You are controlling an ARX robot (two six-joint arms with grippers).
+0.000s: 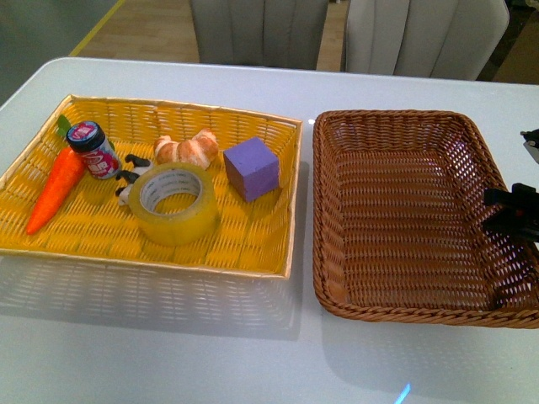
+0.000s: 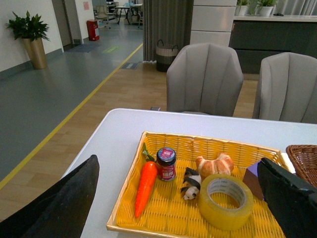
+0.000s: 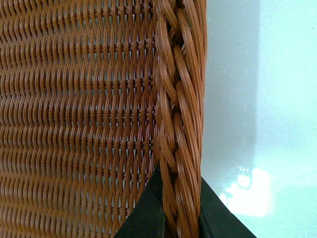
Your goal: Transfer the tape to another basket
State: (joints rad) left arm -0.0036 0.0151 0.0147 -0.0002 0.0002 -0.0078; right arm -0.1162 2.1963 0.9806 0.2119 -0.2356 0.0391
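Jaws first: on our left gripper (image 2: 178,166) they stand wide apart, one dark finger at each lower corner of the left wrist view, with nothing between them. On our right gripper (image 3: 179,198) they sit one on each side of the braided rim of the brown basket (image 1: 387,116), close against the weave. We judge them pinched on that rim to set the basket in place, though we cannot tell how hard they press.

The tape (image 1: 181,225) lies flat, hole upward, inside the yellow tray (image 1: 290,210), in the tray's near half and about midway across it. Also in the tray, a purple cube (image 1: 251,168) stands just beside the roll on the basket side. A croissant (image 1: 187,149) lies behind the roll toward the tray's far wall. A small panda toy (image 1: 128,178) sits against the roll's other side, touching or nearly so. The basket stands just beside the tray, on the tray's right.

We judge the step in hand to be setting the basket in place, since the roll is not yet lifted. To grasp the roll well, we should bring the left gripper down over the tray from above. One finger should go into the hole and one outside the wall on the tray's near, bare side, away from cube and toy. The roll looks wide and smooth, so gripping across its wall seems surer than spanning it whole. We should then lift clear of the tray's rim before carrying across.
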